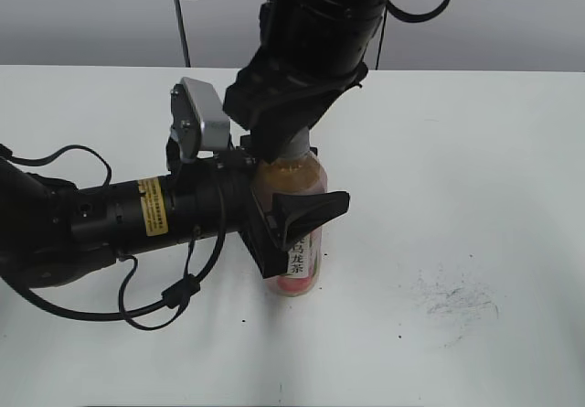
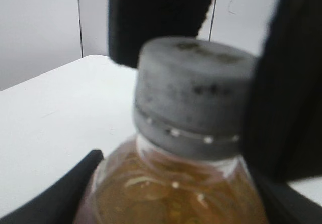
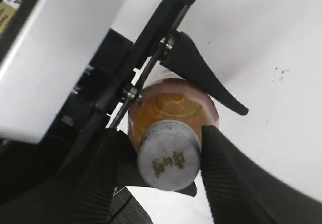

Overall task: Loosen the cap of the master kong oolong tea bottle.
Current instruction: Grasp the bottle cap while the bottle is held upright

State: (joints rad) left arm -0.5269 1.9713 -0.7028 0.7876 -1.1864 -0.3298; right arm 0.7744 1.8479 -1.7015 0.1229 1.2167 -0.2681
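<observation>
Amber tea fills the master kong oolong tea bottle [image 1: 294,229], upright at table centre, clamped at its body by the left gripper [image 1: 291,229] from nine o'clock. The right gripper [image 3: 166,156] straddles the cap [image 3: 168,156] from above; contact unclear. Cap sits seated; loosening remains.

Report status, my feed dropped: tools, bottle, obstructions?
Left tool clamps upright amber tea bottle. Right tool flanks ribbed grey cap, grip unclear. Nothing obstructing.
</observation>
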